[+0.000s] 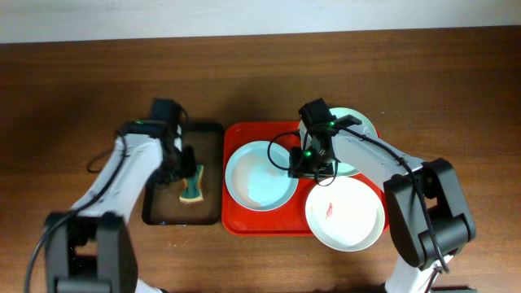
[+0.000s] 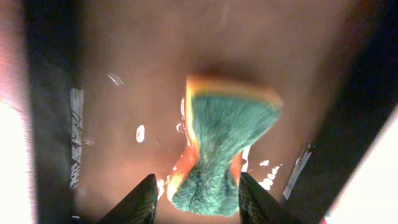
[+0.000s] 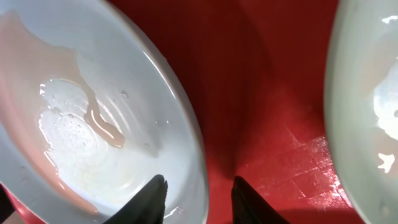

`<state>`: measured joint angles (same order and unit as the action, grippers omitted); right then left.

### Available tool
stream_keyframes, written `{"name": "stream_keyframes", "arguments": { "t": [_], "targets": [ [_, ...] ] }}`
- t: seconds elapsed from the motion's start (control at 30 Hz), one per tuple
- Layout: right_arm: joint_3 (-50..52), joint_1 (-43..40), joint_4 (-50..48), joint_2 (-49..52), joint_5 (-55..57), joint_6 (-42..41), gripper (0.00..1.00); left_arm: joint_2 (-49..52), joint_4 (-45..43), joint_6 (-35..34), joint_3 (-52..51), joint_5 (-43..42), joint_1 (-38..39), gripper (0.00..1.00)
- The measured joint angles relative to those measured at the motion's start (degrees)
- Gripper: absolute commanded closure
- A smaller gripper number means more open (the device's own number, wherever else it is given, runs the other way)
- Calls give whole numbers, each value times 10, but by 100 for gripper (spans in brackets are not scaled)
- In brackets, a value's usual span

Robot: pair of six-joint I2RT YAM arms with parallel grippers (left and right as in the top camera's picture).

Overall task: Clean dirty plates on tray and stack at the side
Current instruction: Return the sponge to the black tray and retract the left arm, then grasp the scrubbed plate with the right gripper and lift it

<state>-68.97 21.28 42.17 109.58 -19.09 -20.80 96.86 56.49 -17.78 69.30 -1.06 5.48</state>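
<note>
Between the right jaws: the right gripper (image 3: 199, 200) straddles the near rim of the pale blue plate (image 3: 93, 118). The jaws are narrowly parted, one tip inside the rim and one outside over the red tray (image 3: 267, 93), and are not visibly pinching.
Between the left jaws: the left gripper (image 2: 198, 200) stands over the green-and-yellow sponge (image 2: 224, 137). The jaws are parted to either side of its near end with a sliver of gap on one side, so it looks to lie loose.
Under the sponge: the black tray (image 1: 213, 130), wet, just left of the red tray on the wooden worktop (image 1: 65, 81).
Pale blue plate, place: flat in the left half of the red tray, with a pinkish watery film in its well and no distinct red smear.
Other plates: a white plate (image 1: 358, 224) with a red smear sits at the tray's front right, overhanging the rim. A mint plate (image 1: 362, 124) sits at the rear right, partly under the right arm.
Handling, judged: stiff, shallow and light enough for one arm. It is wet and glossy, so slippery, and may chip if dropped.
Where to hold: the rim only, pinched through its thickness and deep enough that the lip cannot slide out. The well offers nothing to grip.
Risk: a one-sided rim hold may let the plate tilt and shed water.
Stack: none beside the tray yet.
</note>
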Motion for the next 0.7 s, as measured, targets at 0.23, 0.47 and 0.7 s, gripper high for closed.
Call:
{"name": "stream_keyframes", "arguments": {
  "t": [0.23,0.47,0.7],
  "targets": [
    [14,0,0,0,14,-14,80,-300,63,-17,80,-6,-104,1],
    [15,2,-7,0,17,-21,96,-350,107,-17,80,24,-104,1],
    [-103,-20,165,-30,30,-20,96,-350,110,-17,80,31,-104,1]
  ]
}}
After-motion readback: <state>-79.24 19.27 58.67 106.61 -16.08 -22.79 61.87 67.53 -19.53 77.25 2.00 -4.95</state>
